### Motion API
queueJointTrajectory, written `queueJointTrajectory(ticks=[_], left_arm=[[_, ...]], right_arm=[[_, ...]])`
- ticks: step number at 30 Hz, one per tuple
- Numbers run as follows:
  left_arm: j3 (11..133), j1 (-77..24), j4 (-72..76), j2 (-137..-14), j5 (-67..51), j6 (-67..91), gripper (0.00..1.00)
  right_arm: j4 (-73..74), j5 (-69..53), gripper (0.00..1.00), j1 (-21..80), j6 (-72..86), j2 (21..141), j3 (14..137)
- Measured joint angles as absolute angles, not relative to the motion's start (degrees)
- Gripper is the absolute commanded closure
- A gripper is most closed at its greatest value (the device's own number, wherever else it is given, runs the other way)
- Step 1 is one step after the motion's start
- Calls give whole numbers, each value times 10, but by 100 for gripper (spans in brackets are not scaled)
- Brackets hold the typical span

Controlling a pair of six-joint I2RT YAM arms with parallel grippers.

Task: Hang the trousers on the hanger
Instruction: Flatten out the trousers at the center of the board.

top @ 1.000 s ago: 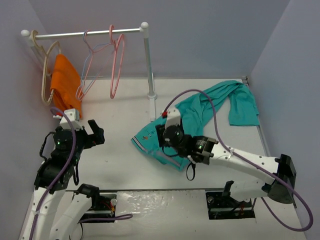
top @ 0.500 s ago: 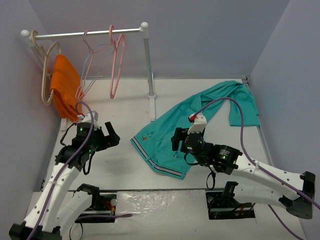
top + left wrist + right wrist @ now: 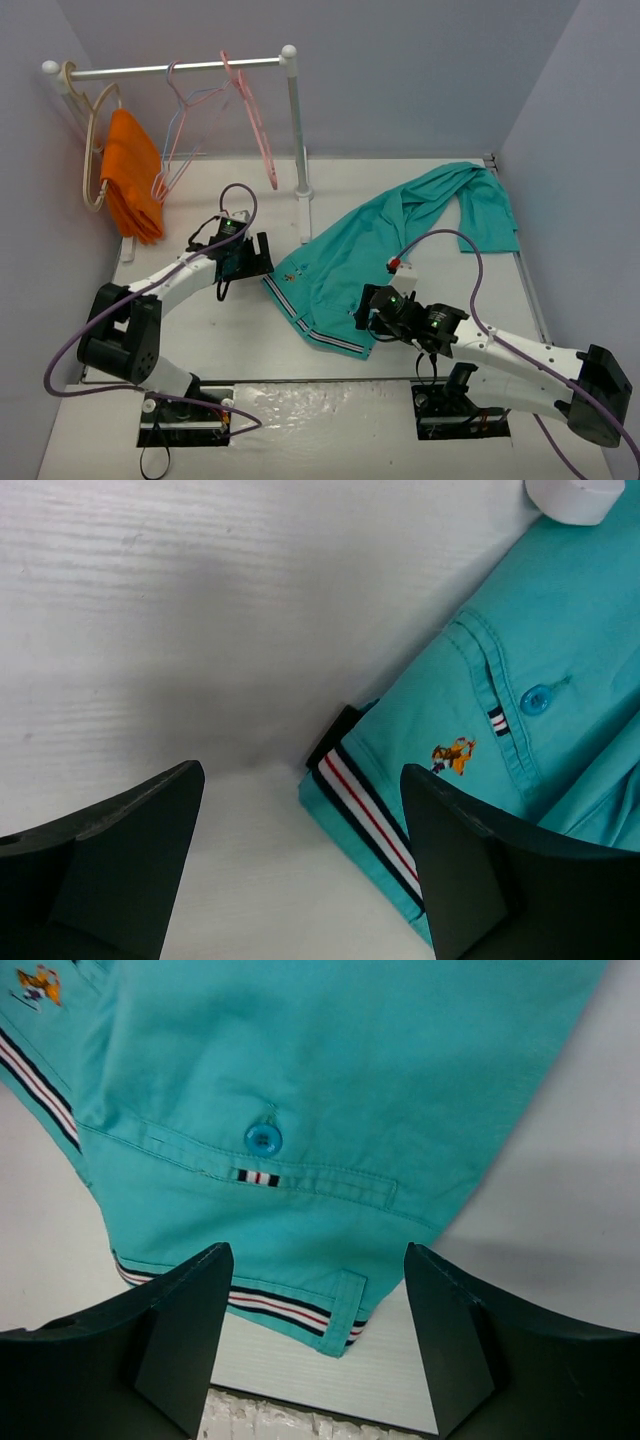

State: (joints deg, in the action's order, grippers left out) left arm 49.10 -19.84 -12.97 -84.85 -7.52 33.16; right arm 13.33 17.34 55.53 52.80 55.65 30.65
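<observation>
Looking down from above, we see the trousers (image 3: 390,240) lying flat on the table (image 3: 210,330), the striped waistband toward the near middle and the legs reaching off to the far right corner. None of the fabric is lifted.

Our left gripper (image 3: 262,258) sits low just beside the waistband's left corner. Through the left wrist camera its fingers (image 3: 120,860) stand wide apart and hold nothing; bare table lies between them, and the striped corner of the trousers (image 3: 520,650) shows just past the fingertips.

Our right gripper (image 3: 366,316) hovers over the near end of the waistband. From the right wrist camera its fingers (image 3: 170,1340) are also spread with nothing pinched, and below them we see the teal cloth (image 3: 330,1050) with a blue button (image 3: 263,1139).

The hanger (image 3: 262,140) hangs by its hook from the rail (image 3: 130,70) at the far left, tilted toward the upright post, well apart from the trousers and from both grippers. Beside it on the same rail hang the pale thin hangers (image 3: 178,130) and an orange cloth (image 3: 130,170).
</observation>
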Motion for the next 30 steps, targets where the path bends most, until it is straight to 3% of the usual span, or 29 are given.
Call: queueJointTrajectory(ticks=[23, 30], left_arm=[[499, -254, -83, -905, -53, 311, 35], [499, -261, -82, -914, -46, 311, 48]], right_arm=[[161, 81, 35, 560, 628, 620, 265], [130, 71, 43, 572, 626, 656, 272]])
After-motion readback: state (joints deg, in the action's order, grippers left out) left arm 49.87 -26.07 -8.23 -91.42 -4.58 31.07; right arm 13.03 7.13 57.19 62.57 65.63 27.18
